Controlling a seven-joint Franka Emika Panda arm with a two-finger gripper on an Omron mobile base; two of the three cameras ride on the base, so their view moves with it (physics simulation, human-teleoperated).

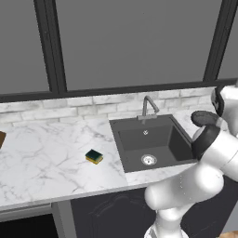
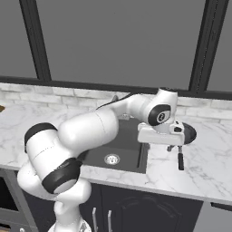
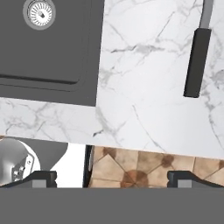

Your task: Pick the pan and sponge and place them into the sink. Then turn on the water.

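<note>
sponge [image 1: 94,156] on counter [image 1: 46,158], left of sink [image 1: 153,139]

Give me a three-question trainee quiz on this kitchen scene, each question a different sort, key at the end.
1. True or false: the sponge lies inside the sink.
2. The pan sits on which side of the sink, seen from the right base view: A left, B right?
3. Fill in: the tool has its fingers ____.

Key: 1 false, it lies on the counter; 2 B; 3 open.
</note>
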